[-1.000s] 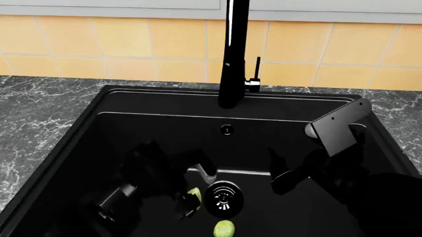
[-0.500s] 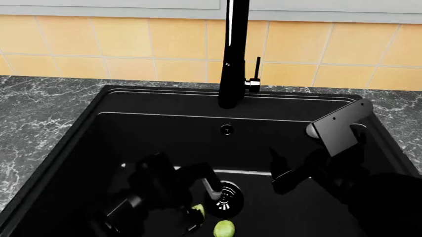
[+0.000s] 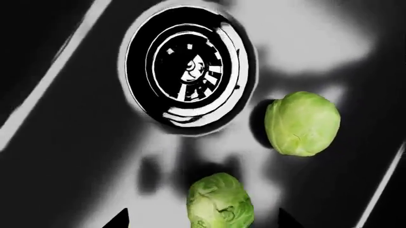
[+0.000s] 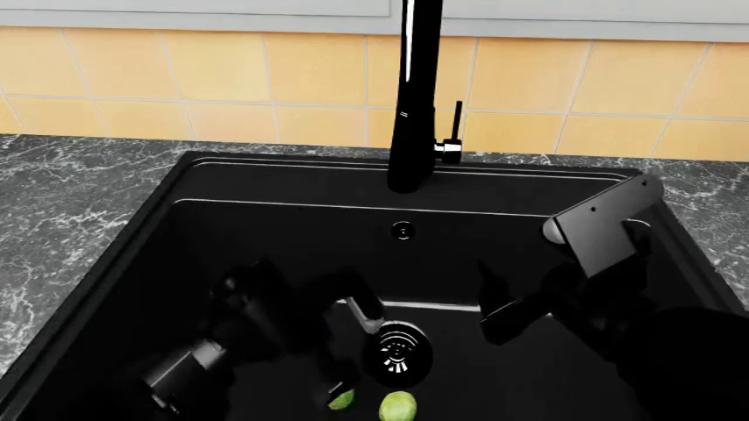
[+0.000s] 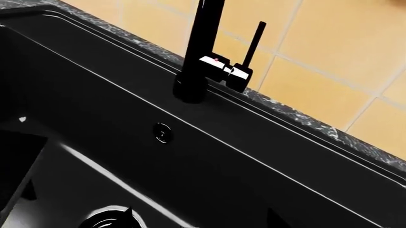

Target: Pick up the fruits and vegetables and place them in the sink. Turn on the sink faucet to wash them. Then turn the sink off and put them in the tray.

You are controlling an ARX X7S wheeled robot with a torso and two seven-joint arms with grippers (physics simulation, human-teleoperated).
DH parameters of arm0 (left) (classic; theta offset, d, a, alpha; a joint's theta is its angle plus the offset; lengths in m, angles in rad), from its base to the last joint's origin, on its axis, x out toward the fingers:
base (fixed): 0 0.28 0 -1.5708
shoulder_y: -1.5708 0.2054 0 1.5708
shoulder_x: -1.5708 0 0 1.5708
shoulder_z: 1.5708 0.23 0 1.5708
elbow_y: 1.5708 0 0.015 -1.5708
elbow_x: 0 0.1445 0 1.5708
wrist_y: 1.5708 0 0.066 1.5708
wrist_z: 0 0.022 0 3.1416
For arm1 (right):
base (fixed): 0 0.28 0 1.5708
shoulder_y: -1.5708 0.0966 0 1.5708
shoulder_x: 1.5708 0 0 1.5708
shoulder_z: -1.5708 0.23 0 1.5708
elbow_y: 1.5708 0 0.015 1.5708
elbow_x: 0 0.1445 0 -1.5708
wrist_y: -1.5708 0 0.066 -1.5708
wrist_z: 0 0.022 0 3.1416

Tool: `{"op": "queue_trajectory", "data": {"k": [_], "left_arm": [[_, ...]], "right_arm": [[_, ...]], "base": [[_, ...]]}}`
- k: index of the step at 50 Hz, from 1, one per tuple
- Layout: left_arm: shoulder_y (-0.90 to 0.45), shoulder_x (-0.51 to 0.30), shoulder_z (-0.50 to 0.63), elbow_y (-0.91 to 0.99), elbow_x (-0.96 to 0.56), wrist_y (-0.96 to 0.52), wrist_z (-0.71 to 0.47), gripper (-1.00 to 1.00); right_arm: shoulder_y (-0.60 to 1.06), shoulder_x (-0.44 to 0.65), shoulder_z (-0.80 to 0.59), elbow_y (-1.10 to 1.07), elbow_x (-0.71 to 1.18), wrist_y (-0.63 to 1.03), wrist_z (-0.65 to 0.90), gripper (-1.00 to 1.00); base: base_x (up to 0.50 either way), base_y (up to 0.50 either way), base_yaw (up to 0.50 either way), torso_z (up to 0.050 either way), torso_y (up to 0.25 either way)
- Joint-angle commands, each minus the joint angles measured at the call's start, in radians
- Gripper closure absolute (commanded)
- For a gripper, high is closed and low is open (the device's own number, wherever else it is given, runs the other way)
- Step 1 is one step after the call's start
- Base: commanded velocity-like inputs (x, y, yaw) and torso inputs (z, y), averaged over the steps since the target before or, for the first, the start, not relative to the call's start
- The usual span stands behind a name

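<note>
Two sprouts are lying on the floor of the sink (image 4: 140, 263), both near the drain (image 4: 398, 351) on its front side. One sprout (image 4: 398, 406) is sitting straight before the drain, and the other sprout (image 4: 342, 400) is lying just to its left, apart from it. The faucet (image 4: 416, 96) is standing behind the sink at the middle of the back rim, with its lever (image 4: 457, 118) on the right side.

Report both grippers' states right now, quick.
Left gripper: open, a Brussels sprout between its fingertips, just released.
Right gripper: cannot be told; it is dark against the sink, with nothing visibly held.
</note>
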Motion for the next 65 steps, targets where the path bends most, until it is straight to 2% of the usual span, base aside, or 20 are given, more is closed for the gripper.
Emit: {"op": "queue_trajectory", "data": {"k": [1, 7, 13, 19, 25, 36, 52, 65], "left_arm": [[0.002, -0.139, -0.164, 0.273, -0.046, -0.157, -0.070, -1.00], [-0.001, -0.236, -0.272, 0.469, -0.059, -0.272, -0.103, -1.00], [-0.010, -0.286, -0.379, 0.553, -0.063, -0.324, -0.137, -1.00], [-0.021, -0.307, -0.422, 0.579, -0.060, -0.339, -0.155, -1.00], [-0.040, -0.305, -0.488, 0.593, -0.059, -0.341, -0.181, -1.00], [-0.048, -0.301, -0.501, 0.582, -0.064, -0.336, -0.184, -1.00], [-0.127, -0.259, -0.569, 0.460, -0.083, -0.291, -0.189, -1.00], [-0.137, -0.261, -0.588, 0.503, -0.093, -0.317, -0.194, -1.00]], "right_arm": [[0.036, 0.000, 0.036, -0.040, 0.047, 0.034, 0.076, -1.00], [0.096, 0.019, 0.110, -0.103, 0.167, 0.095, 0.194, -1.00], [0.147, 0.031, 0.153, -0.157, 0.254, 0.122, 0.293, -1.00], [0.155, 0.009, 0.160, -0.188, 0.175, 0.059, 0.272, -1.00], [0.185, -0.031, 0.109, -0.146, 0.077, 0.019, 0.229, -1.00], [0.191, -0.034, 0.095, -0.132, 0.058, 0.008, 0.220, -1.00], [0.325, -0.101, -0.036, 0.078, -0.085, -0.010, 0.131, -1.00], [0.495, -0.201, -0.139, 0.271, -0.189, -0.032, 0.067, -1.00]], "base": [[0.00, 0.00, 0.00, 0.000, 0.000], [0.00, 0.00, 0.00, 0.000, 0.000], [0.00, 0.00, 0.00, 0.000, 0.000], [0.00, 0.00, 0.00, 0.000, 0.000], [0.00, 0.00, 0.00, 0.000, 0.000], [0.00, 0.00, 0.00, 0.000, 0.000], [0.00, 0.00, 0.00, 0.000, 0.000], [0.00, 0.00, 0.00, 0.000, 0.000]]}}
